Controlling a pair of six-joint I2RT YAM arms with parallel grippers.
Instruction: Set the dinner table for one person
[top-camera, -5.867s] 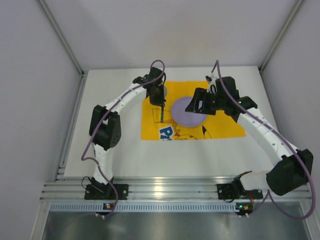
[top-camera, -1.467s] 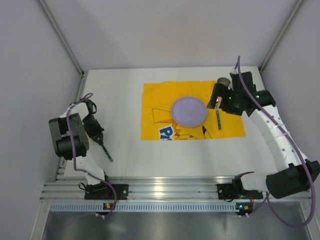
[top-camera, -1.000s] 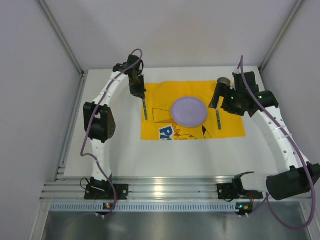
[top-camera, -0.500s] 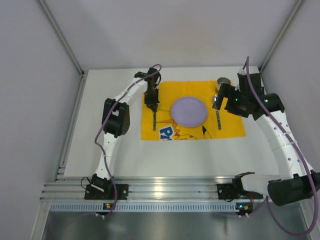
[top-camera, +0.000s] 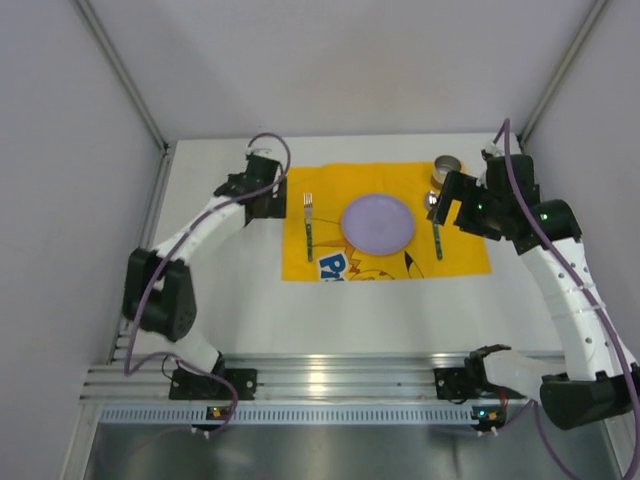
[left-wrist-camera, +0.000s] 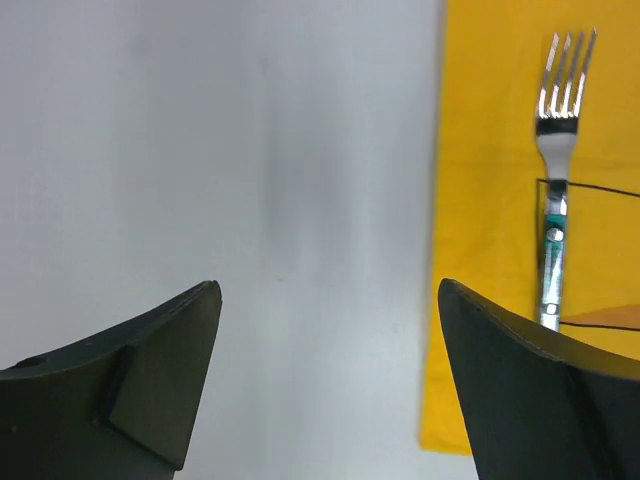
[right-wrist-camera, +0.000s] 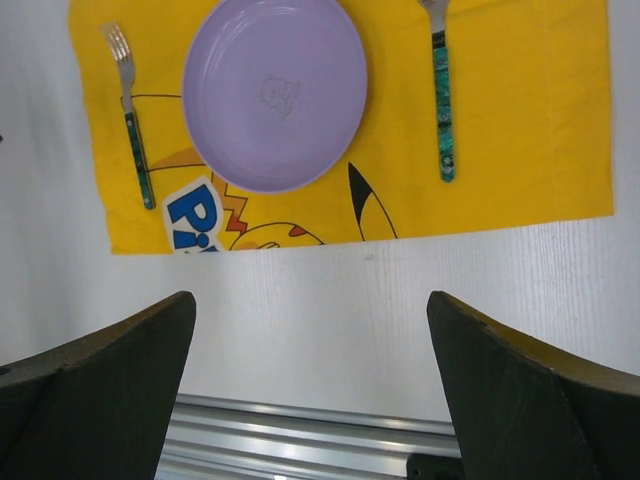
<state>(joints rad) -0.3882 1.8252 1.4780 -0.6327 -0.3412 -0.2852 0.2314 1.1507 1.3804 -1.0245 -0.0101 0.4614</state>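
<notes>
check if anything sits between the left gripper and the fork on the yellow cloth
Nothing visible does. The left gripper hangs open over bare table, just left of the cloth edge. The fork lies flat on the cloth, with only a strip of cloth between.

Plain pale grey enclosure walls on three sides, silver corner struts, soft even light

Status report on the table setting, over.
Left gripper open, empty; right gripper same. Dinner table: fork left of plate, second utensil right, both on yellow cloth. Nothing in the way.
</notes>
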